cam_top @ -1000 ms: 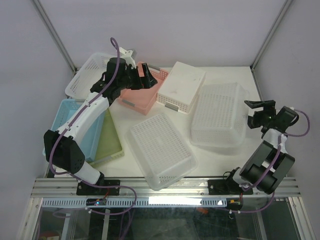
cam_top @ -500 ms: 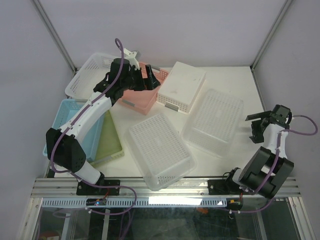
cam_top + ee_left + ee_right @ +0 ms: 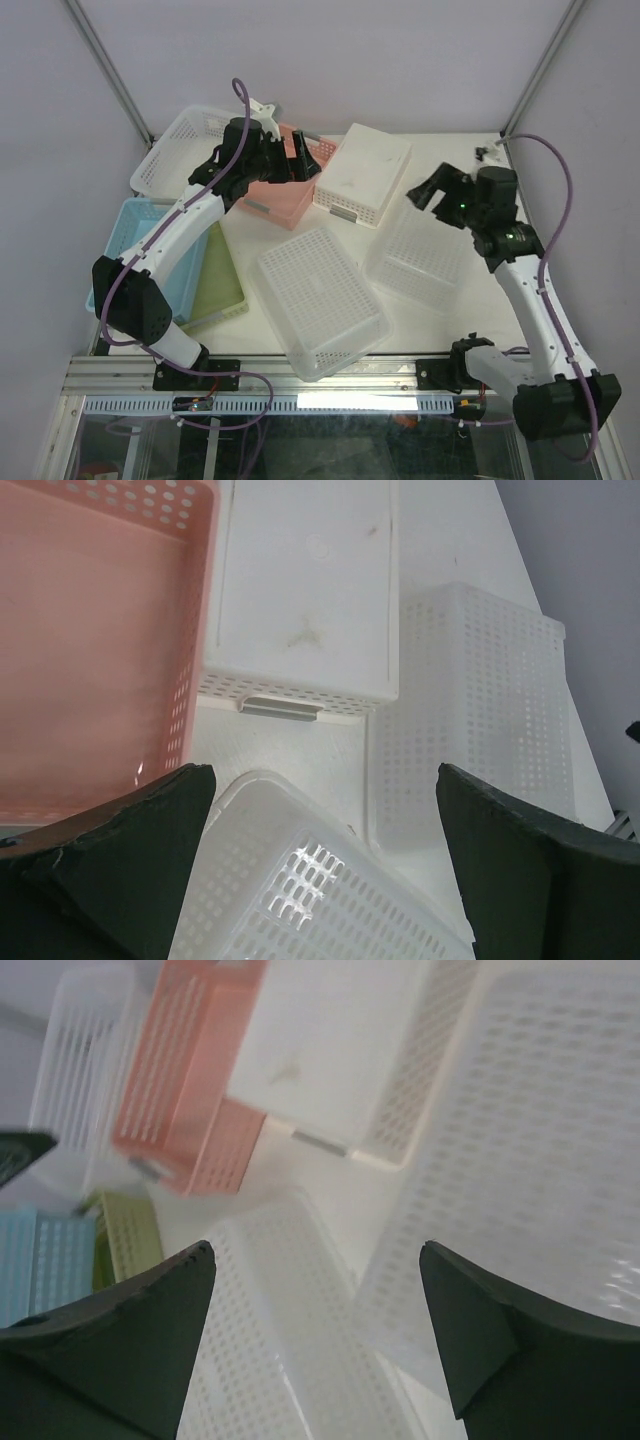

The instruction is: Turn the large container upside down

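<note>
The large container (image 3: 425, 250) lies on the bench (image 3: 480, 160) directly beneath my right fingers (image 3: 435, 192). Its flat perforated face is turned up and, as I read it, its mouth is already down. Those fingers hang spread wide with nothing between them, apart from the plastic, over the container's far end. Just beyond them sits a solid white box (image 3: 362, 175); to their left, nearer the arm bases, lies a second white perforated basket (image 3: 320, 300). My left fingers (image 3: 325, 770) are likewise parted and hold nothing, poised over the edge of the pink basket (image 3: 285, 190) with the solid white box ahead of them. I judge the flip itself complete, and the step in hand to be the let-go and clear-away. The next move calls for sweeping the right fingers on to the left, clear of the container's edge, so that it is neither nudged nor tipped.
</note>
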### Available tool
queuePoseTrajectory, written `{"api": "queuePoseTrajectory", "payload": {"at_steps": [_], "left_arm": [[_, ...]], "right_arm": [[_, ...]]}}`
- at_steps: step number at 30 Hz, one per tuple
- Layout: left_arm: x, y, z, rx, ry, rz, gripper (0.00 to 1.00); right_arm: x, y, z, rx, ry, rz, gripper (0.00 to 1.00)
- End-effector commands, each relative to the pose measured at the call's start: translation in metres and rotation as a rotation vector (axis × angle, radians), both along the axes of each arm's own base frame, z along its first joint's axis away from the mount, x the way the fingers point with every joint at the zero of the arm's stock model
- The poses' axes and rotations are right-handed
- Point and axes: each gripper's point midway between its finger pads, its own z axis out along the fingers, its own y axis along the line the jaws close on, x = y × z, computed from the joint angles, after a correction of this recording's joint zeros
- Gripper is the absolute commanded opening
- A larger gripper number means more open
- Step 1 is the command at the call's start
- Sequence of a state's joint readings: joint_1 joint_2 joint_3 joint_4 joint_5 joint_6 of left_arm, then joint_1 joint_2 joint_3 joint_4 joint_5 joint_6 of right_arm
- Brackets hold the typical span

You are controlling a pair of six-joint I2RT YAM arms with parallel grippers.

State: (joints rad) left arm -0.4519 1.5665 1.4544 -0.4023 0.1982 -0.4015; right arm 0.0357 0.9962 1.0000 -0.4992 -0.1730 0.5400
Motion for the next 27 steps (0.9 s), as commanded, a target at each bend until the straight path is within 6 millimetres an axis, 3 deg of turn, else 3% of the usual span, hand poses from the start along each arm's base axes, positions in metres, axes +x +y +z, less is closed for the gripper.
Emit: {"api": "queuePoseTrajectory", "payload": {"at_steps": [1, 4, 7, 11, 15, 21, 27], "left_arm": [[-0.003, 0.008, 0.036, -0.025, -0.088, 0.038, 0.99], [-0.005, 0.011, 0.036, -0.015, -0.091, 0.052, 0.99], [-0.007, 0.015, 0.039, -0.009, -0.099, 0.059, 0.99], [-0.007, 0.015, 0.038, -0.004, -0.097, 0.057, 0.99], [-0.006, 0.012, 0.032, -0.007, -0.080, 0.049, 0.99], [-0.010, 0.009, 0.029, -0.015, -0.065, 0.035, 0.99], [-0.015, 0.011, 0.029, -0.017, -0.065, 0.031, 0.99]], "right_arm": [[-0.023, 0.079, -0.001, -0.104, 0.023, 0.280, 0.87], [-0.051, 0.113, -0.024, -0.102, 0.112, 0.366, 0.86], [-0.075, 0.125, -0.039, -0.076, 0.168, 0.387, 0.86], [-0.098, 0.128, -0.064, -0.057, 0.250, 0.379, 0.85], [-0.105, 0.119, -0.100, -0.090, 0.330, 0.331, 0.85], [-0.065, 0.072, -0.126, -0.164, 0.365, 0.163, 0.87], [0.019, 0.006, -0.113, -0.119, 0.226, -0.059, 0.87]]}}
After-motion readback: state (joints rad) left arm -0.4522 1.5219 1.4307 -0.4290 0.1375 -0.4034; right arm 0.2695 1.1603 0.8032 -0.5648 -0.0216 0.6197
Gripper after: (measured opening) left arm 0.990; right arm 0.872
